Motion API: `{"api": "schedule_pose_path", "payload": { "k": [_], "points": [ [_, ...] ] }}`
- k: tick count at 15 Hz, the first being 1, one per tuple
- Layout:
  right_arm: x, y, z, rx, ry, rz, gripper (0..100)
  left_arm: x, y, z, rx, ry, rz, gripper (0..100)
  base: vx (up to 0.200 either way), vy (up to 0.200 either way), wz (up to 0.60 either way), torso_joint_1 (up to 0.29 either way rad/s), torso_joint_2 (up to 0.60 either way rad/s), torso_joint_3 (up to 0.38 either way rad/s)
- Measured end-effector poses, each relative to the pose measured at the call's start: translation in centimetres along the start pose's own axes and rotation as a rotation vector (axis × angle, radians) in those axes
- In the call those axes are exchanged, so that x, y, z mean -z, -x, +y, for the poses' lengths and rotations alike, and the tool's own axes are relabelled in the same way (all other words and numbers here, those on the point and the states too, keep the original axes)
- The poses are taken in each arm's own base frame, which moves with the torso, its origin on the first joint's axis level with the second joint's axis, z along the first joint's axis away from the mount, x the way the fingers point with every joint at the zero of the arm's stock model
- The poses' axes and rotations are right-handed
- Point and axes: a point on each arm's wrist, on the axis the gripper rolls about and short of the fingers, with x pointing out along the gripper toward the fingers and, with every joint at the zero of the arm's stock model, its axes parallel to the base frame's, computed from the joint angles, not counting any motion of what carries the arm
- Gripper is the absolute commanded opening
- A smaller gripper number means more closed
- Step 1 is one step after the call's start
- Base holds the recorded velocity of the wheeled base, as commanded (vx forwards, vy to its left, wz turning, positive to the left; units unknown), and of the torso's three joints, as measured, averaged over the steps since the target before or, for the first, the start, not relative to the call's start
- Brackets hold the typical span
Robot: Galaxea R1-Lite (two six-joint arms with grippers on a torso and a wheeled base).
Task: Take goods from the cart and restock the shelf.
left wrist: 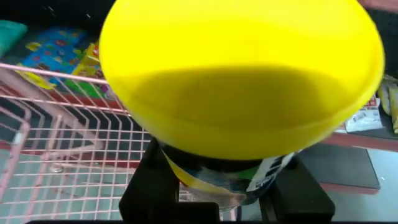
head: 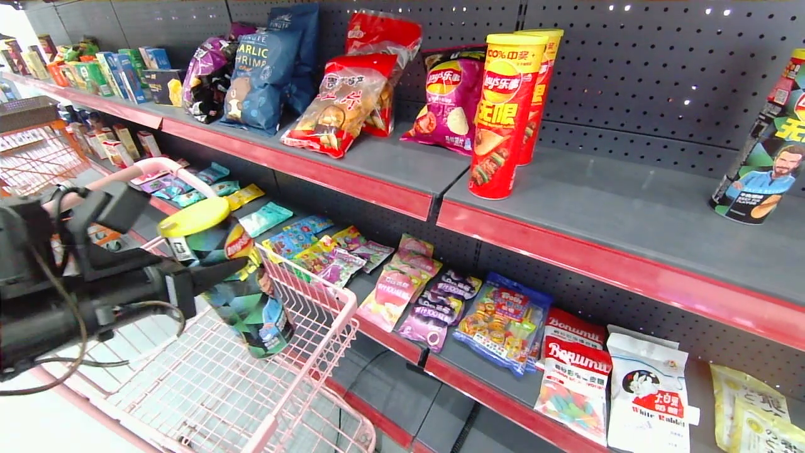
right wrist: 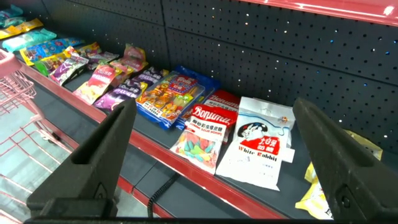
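Chip can (head: 251, 308) with yellow lid sits clenched in left pincer (left wrist: 221, 196) above pink cart (head: 339, 314); right pincer (right wrist: 216, 112) gapes released.

Shelf (head: 629, 214) unit ran the full length of the aisle, on the far side of the left hand (head: 236, 277). Back panel was dark grey pegboard (head: 629, 75), with pinpoints of light showing through its holes high up, well off to that hand's right. Decks were grey with red front lips (head: 377, 189). A seam (head: 449, 182) split the upper deck into two bays. The lower deck lay ahead of the right hand (right wrist: 214, 162), and a black cable (right wrist: 163, 186) lay on the dark base below its lip. The floor (head: 31, 428) was pale under the left hand. Bright light stood at the aisle's end, far off to its left.
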Motion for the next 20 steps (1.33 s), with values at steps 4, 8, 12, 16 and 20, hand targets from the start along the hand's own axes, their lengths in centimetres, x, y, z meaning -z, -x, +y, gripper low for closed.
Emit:
{"api": "schedule_pose_path", "payload": {
  "k": [4, 8, 12, 16, 20],
  "points": [
    [0.0, 0.0, 0.0, 0.000, 0.001, 0.001, 100, -2.2, 8.7, -3.3, -0.411, -0.046, -0.143, 0, 0.000, 0.000, 0.00, 0.000, 0.00, 0.000],
    [0.0, 0.0, 0.0, 0.001, 0.002, 0.002, 100, 0.7, 13.9, -5.4, -0.578, -0.095, -0.197, 0, 0.000, 0.000, 0.00, 0.052, -0.16, -0.102],
    [0.0, 0.0, 0.0, 0.002, 0.002, 0.001, 100, 4.4, 16.4, -6.8, -0.550, -0.173, -0.222, 0, 0.000, 0.000, 0.00, 0.186, -0.51, -0.325],
    [0.0, 0.0, 0.0, 0.002, 0.001, 0.000, 100, 6.8, 17.7, -7.5, -0.506, -0.187, -0.240, 0, 0.000, 0.000, 0.00, 0.242, -0.60, -0.366],
    [0.0, 0.0, 0.0, 0.001, 0.002, 0.001, 100, 7.8, 18.6, -8.0, -0.502, -0.193, -0.257, 0, 0.000, 0.000, 0.00, 0.188, -0.45, -0.262]
  ]
}}
